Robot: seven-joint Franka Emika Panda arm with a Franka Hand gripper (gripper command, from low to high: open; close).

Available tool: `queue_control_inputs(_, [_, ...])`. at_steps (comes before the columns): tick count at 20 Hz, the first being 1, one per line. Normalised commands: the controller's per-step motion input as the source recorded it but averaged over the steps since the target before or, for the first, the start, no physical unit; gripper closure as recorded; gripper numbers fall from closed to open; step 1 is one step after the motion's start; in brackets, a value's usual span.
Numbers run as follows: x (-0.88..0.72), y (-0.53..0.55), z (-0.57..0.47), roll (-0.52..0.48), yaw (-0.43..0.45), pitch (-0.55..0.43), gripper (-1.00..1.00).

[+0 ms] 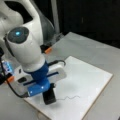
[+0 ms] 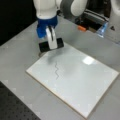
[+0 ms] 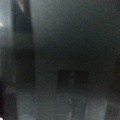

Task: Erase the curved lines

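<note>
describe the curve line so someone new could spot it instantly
Find the white board lying on the grey table. Near the board end where the hand holds a black eraser block, a thin dark-grey wavy squiggle runs across the surface. It is the board's only drawn mark.

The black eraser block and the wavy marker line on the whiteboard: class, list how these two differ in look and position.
1. The eraser block is thick, solid and black; the wavy line is thin, faint and dark grey.
2. The eraser block is held in the pincer at the whiteboard's edge; the wavy line lies flat, drawn on the board's surface.
3. The eraser block is straight-edged; the wavy line curves.

Shared: both are dark against the white board.
</note>
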Motion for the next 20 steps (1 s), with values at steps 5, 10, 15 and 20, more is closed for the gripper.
queue_control_inputs(5, [-0.21, 0.23, -0.18, -0.126, -0.009, -0.134, 1.0])
queue_control_inputs(10, [-0.11, 0.18, -0.22, -0.036, 0.01, -0.159, 1.0])
queue_control_inputs(15, [-0.02, 0.1, -0.25, 0.075, 0.02, -0.166, 1.0])
queue_control_inputs(20, [0.01, -0.01, -0.18, 0.135, 0.03, -0.167, 1.0])
